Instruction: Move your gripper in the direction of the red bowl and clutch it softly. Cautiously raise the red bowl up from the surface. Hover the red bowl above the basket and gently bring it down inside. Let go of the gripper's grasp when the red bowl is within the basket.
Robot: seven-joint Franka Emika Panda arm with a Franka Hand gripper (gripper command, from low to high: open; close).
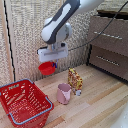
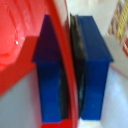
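Observation:
My gripper (image 1: 51, 62), a white boxy hand on a bulky white arm, is shut on the rim of the red bowl (image 1: 47, 68) and holds it well above the wooden floor. In the wrist view the two blue fingers (image 2: 48, 75) pinch the bowl's red rim (image 2: 67, 65) between them, with the bowl's inside (image 2: 17, 35) to one side. The red basket (image 1: 24, 102) with its grey-blue rim handle stands on the floor at the exterior view's lower left, below and to the left of the held bowl.
A pink cup (image 1: 63, 93) stands on the floor below the gripper. A yellow-red snack packet (image 1: 75, 80) stands just to its right. A brown drawer cabinet (image 1: 110, 45) is at the exterior view's right. A curtain hangs behind.

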